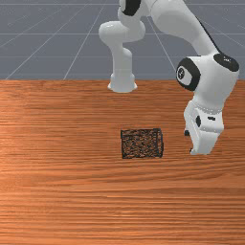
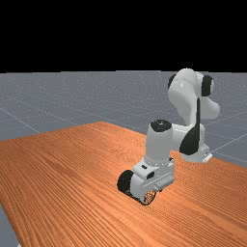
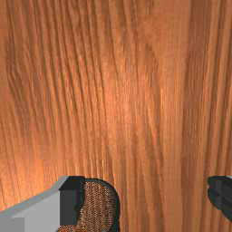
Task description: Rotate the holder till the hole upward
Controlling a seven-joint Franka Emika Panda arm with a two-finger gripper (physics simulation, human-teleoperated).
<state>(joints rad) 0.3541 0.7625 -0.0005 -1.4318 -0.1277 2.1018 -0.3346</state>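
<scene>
1. Here we are with the holder [image 1: 141,143], a black mesh cylinder lying on its side on the table [image 1: 62,191], near the middle of the front view.
2. Look at that long axis: it's level, running from the front view's left to its right, so neither end faces up.
3. The end nearer our gripper [image 1: 189,142] shows a curved rim in the front view; the other end looks straight-edged. Which one has the hole, we can't tell.
4. In the far view, we see the holder slanting from the far view's left down toward its right, its middle hidden behind our hand.
5. Our gripper is spread wide, the fingers [image 3: 70,201] well apart with nothing pinched.
6. We're tilted, just off the holder's end at the front view's right, and there's a gap there.
7. In the wrist view, one finger partly covers the holder's rounded, mesh-filled end, dark rim curving out beside it.
</scene>
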